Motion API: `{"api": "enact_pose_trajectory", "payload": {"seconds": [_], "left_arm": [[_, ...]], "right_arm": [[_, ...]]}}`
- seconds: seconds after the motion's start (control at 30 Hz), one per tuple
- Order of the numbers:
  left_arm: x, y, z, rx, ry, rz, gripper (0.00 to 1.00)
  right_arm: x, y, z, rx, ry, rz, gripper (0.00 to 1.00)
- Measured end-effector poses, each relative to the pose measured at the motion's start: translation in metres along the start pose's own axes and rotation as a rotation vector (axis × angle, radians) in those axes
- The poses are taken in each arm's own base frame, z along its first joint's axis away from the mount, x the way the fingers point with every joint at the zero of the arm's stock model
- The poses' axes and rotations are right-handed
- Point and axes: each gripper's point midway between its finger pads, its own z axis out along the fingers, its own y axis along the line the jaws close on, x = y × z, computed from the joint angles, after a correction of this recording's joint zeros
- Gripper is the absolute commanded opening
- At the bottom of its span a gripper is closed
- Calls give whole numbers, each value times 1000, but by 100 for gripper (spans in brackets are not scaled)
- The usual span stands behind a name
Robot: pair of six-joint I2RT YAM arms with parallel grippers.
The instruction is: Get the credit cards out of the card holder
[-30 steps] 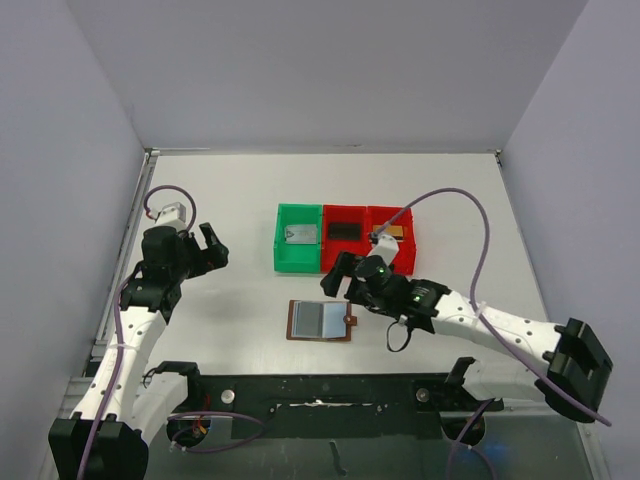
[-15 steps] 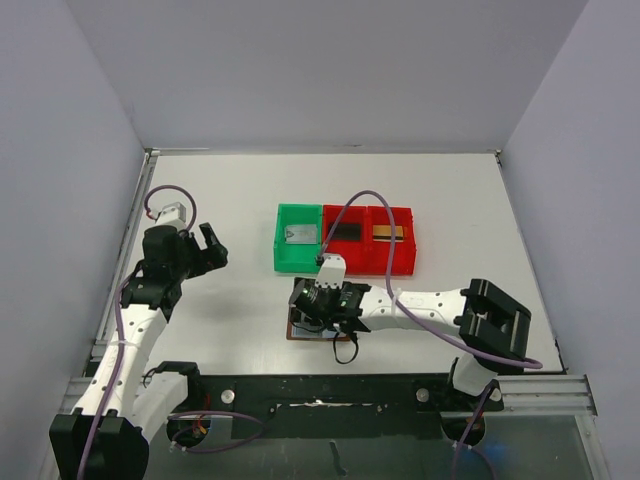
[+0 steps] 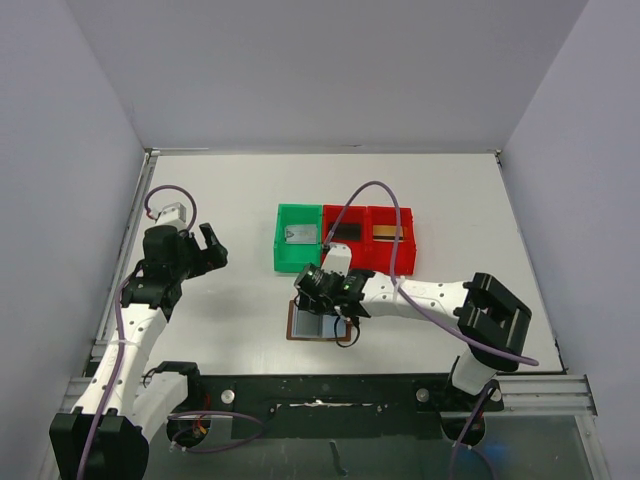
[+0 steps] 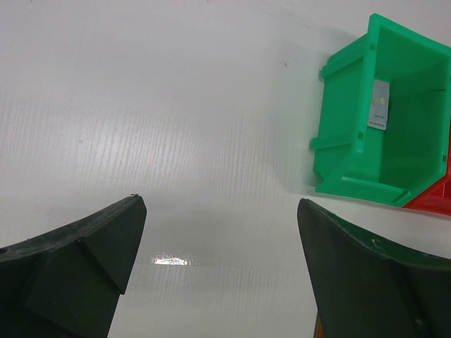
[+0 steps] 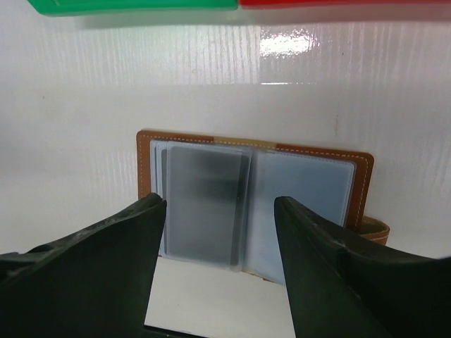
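Approach step: right claw point(image 5: 218, 209), jaws parted and empty, poised over brown leather card holder point(image 5: 304, 197); next, pinch dark plastic card point(image 5: 204, 186) at its nine-o'clock side.

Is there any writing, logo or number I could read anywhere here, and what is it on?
None can be read.
The grey card in the green bin bears small marks, too tiny to read.
The dark card in the wallet is blurred behind its sleeve; no text shows.
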Motion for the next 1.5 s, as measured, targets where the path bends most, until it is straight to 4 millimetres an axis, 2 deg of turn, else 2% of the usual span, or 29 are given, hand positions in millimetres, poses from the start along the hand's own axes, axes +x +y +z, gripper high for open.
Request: {"api": "enact_pose_trajectory", "payload": {"seconds": [0.1,0.23,0.33,0.43,0.53,0.63,0.73,0.93,1.2,1.27,1.3,1.37,1.5], "left_arm": [[0,1,0,-3,0,0,89],[0,2,1,-9,1,0,89],[0,3,1,-16,-1,0,89],[0,4,1,-21,-3,0,89],[0,4,1,-23,-2,0,89],[1,5,3,-26,4,0,89],[3,6,4,-30,13,0,89],[4,6,5,-31,17,0,89],[6,7,7,-35,26,0,89],[6,7,7,-36,29,0,89],[6,7,8,-37,30,0,89],[7,7,8,-38,34,0,89],[7,8,9,-39,35,0,89]], "right_arm": [[1,0,6,1,18,-12,55],[18,-3,19,14,86,-53,51],[30,-7,28,35,124,-74,44],[28,-4,28,30,124,-79,31],[28,-5,28,34,125,-81,28],[28,-5,29,34,126,-79,19],[28,-6,31,19,122,-65,14],[27,-11,33,-70,136,7,13],[30,-14,33,-203,150,110,0],[29,-15,33,-226,139,125,1],[29,-16,33,-237,134,133,6],[30,-17,31,-259,133,143,24],[26,-17,26,-260,120,117,39]]}}
